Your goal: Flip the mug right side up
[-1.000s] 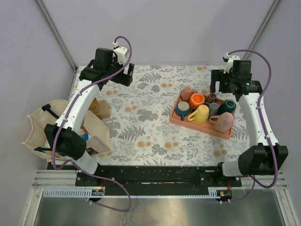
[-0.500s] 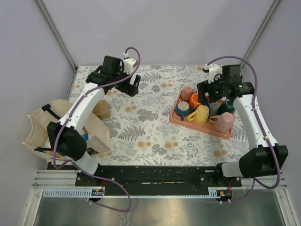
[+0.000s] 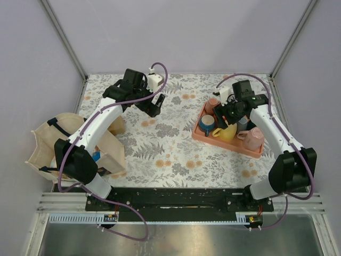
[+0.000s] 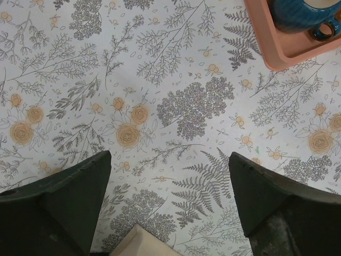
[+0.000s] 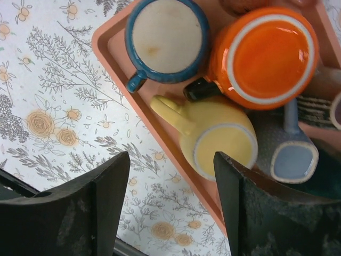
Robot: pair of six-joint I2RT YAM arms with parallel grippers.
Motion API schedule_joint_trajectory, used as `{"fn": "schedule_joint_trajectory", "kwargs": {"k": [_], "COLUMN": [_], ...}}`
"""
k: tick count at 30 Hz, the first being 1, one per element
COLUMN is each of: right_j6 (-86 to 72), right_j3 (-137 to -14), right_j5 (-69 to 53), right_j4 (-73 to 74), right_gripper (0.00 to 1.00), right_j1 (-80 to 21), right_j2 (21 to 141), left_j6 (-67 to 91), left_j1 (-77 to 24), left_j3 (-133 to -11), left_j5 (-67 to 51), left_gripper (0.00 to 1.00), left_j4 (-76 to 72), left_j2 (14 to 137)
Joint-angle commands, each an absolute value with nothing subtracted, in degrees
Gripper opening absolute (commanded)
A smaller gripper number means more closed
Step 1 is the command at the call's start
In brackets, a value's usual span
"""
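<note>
We are hovering the right gripper (image 5: 170, 160) above the tipped yellow mug (image 5: 218, 140) in its pink tray (image 5: 109, 48) — jaws parted and empty, likewise the left gripper (image 4: 169, 157) — righting not yet begun.

Top cam: fixed, high up, behind arm bases (image 3: 99, 188), tilts down, far enough back that whole tabletop (image 3: 160, 149) fits. Left wrist cam: rides left pincer (image 4: 169, 156), looks straight down, close to tabletop, tray (image 4: 272, 48) corner and blue mug (image 4: 298, 13) just sneak in top right. Right wrist cam: on right pincer (image 5: 171, 154), faces down, tight on tray's near-left end. All three share that tray corner plus blue mug.
</note>
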State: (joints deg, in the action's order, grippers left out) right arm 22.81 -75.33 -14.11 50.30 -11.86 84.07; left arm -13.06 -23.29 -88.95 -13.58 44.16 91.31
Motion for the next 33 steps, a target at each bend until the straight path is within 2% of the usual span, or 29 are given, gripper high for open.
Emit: {"fn": "schedule_joint_trajectory", "kwargs": {"k": [1, 5, 13, 21, 33], "right_j6": [28.4, 43.3, 60.7, 64.2, 68.5], "right_j3": [-78.4, -83.9, -85.3, -83.3, -74.8], "right_j5": [-12.5, -18.4, -14.3, -6.7, 2.6], "right_j4": [49.4, 59.0, 64.2, 64.0, 57.5], "right_gripper": [0.73, 0.72, 0.61, 0.48, 0.45], "right_j1": [-16.3, -17.0, -19.2, -22.5, -23.6], "right_j2": [86.8, 91.2, 95.4, 100.5, 99.8], "left_j6": [-15.2, -15.8, -15.8, -15.6, -14.6], "left_j1": [-23.5, -23.5, -23.5, -23.5, -23.6], "left_j3": [-88.1, -88.2, -87.5, -86.9, -86.8], "left_j5": [-12.4, -12.0, -11.8, -12.0, -13.2], "left_gripper": [0.95, 0.95, 0.95, 0.95, 0.95], "left_j4": [43.0, 43.0, 43.0, 43.0, 42.9], "left_j2": [88.2, 88.2, 88.0, 87.2, 87.4]}}
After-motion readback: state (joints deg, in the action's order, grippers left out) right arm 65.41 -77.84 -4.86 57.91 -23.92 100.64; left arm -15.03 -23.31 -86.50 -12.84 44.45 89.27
